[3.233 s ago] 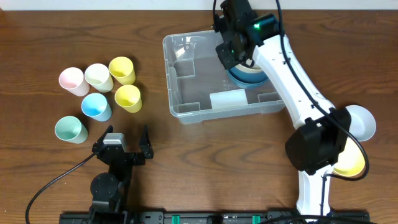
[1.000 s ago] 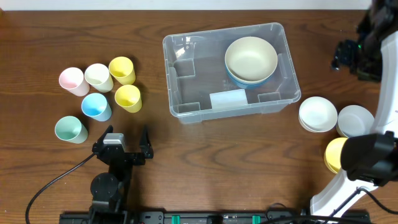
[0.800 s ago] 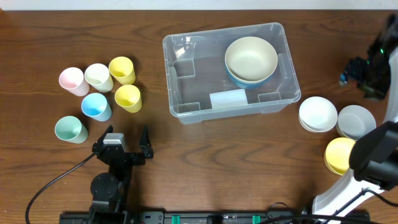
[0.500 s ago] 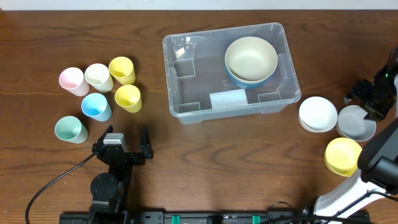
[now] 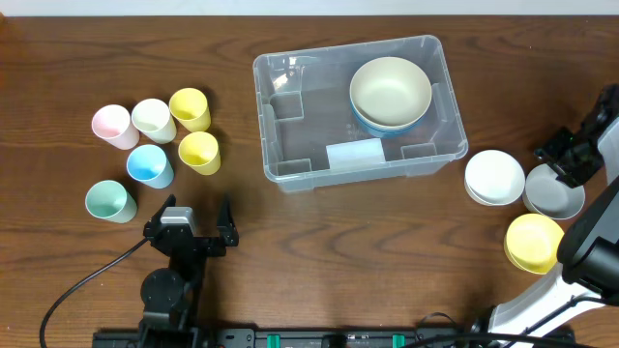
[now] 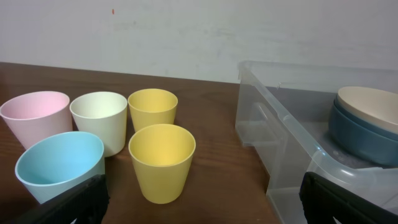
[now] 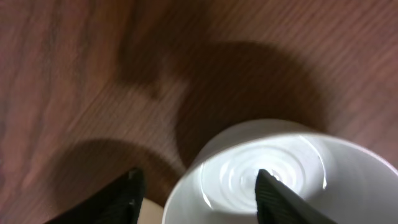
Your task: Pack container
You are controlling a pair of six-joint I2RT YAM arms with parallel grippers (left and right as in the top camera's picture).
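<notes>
From overhead, the container (image 5: 280,145) is seen at the middle of the worktop (image 5: 319,261), with a beige bowl (image 5: 391,89) nested on a blue bowl (image 5: 370,125) in its right half. The right gripper (image 5: 561,158) is held over a grey bowl (image 5: 556,196) near the right edge.

In the left wrist view, the jaws of the left gripper (image 6: 211,202) are spread. Pastel cups (image 6: 160,158) are seen ahead, with the container to their right.

In the right wrist view, the jaws are spread above the bowl's rim.

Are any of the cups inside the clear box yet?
No, the cups stand on the table left of the container, which holds only stacked bowls.
</notes>
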